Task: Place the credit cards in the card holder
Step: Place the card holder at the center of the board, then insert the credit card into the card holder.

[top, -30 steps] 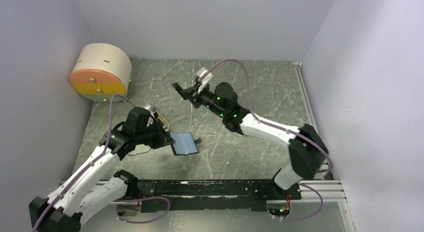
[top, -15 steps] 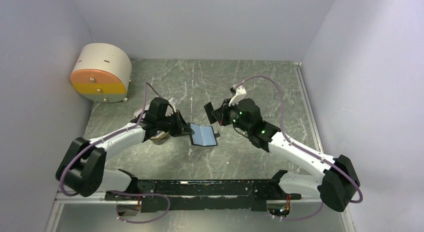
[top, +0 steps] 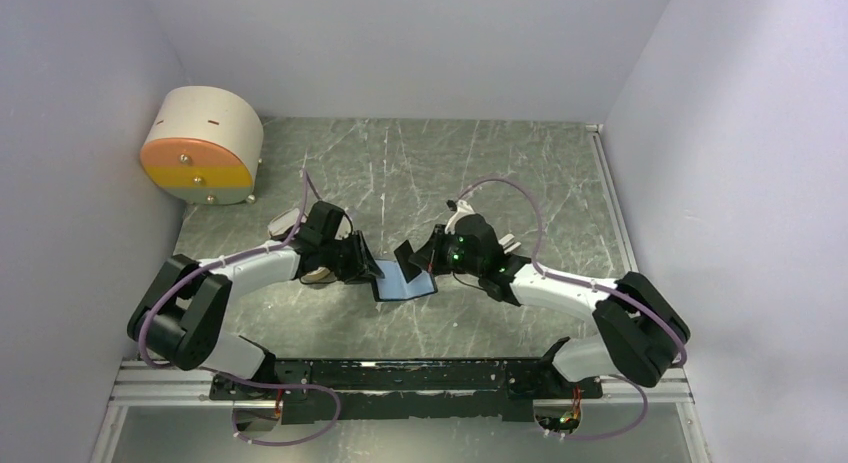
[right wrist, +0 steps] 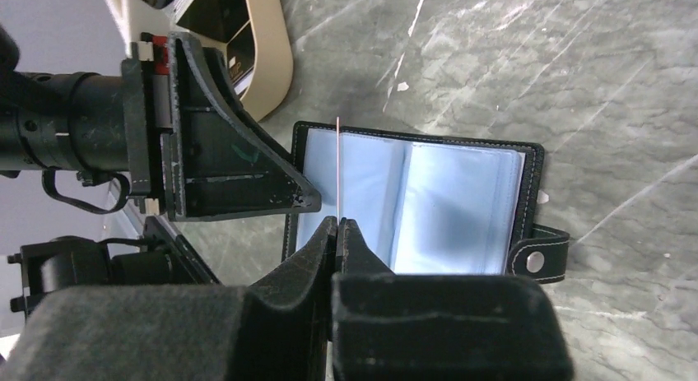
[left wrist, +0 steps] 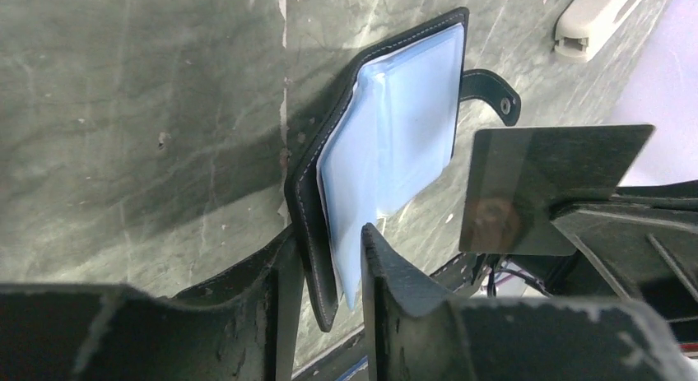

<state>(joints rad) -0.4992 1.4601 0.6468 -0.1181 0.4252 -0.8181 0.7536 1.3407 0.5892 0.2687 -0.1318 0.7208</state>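
The card holder lies open on the table, blue pockets up, with its snap tab sticking out. My left gripper is open, and the holder's left cover and a blue pocket sheet sit loosely between its fingers. My right gripper is shut on one of the credit cards, a dark card. It holds the card upright just above the holder, so the right wrist view shows only a thin edge-on line. In the top view the card stands next to the right gripper.
A beige oblong tray lies on the table behind the left gripper, partly under the left arm. A big beige-and-orange round box stands at the back left by the wall. The arms' base rail runs along the near edge.
The left arm carried the open holder down and a little to the right, then parted its jaws. The right arm swung down and in, bringing the card over the holder.
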